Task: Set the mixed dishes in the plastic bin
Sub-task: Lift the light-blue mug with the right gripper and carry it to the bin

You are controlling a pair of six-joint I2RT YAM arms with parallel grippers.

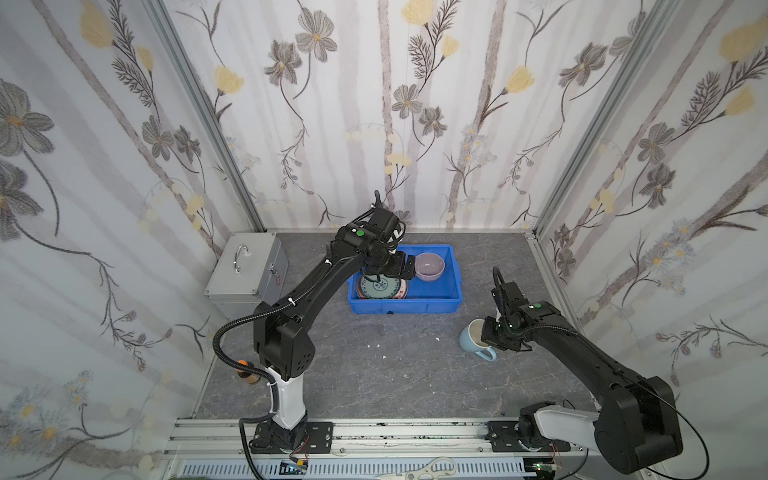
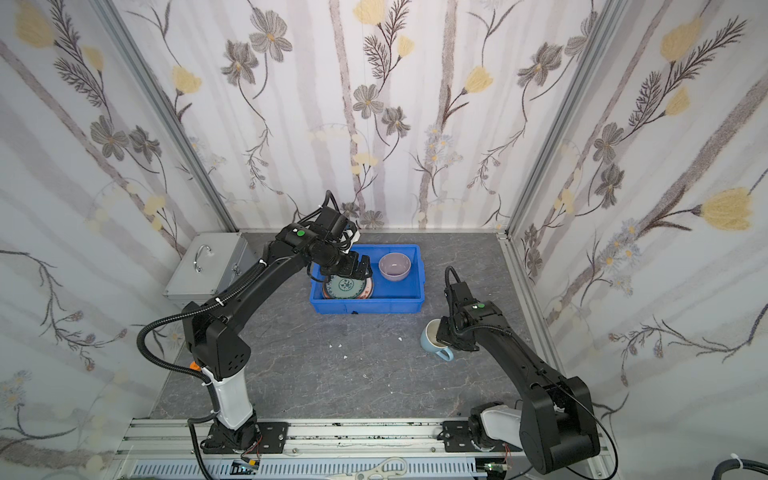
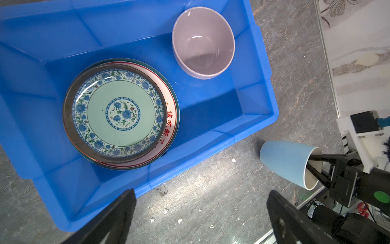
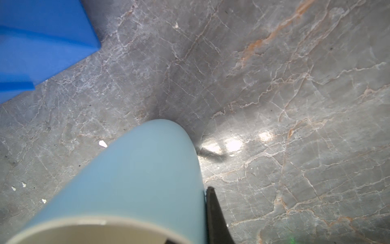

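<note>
The blue plastic bin [image 1: 405,306] [image 2: 368,305] [image 3: 42,42] holds a teal patterned plate [image 3: 118,114] stacked on a white plate with a dark-green rim [image 3: 171,118], and beside them a lilac bowl [image 3: 202,42] [image 1: 430,266]. My left gripper [image 1: 405,266] [image 2: 359,268] [image 3: 201,196] hangs open and empty over the bin. The pale-blue mug [image 1: 471,338] [image 2: 430,338] [image 3: 285,160] [image 4: 137,179] is tilted on the table right of the bin. My right gripper [image 1: 486,332] [image 4: 196,228] is shut on its wall, one finger inside the cream interior, one outside.
A silver metal case [image 1: 245,270] with a handle stands at the back left. A small brown bottle with an orange cap [image 1: 248,372] sits behind the left arm's base. Small white chips [image 1: 376,345] lie on the grey marble table. Walls close in on three sides.
</note>
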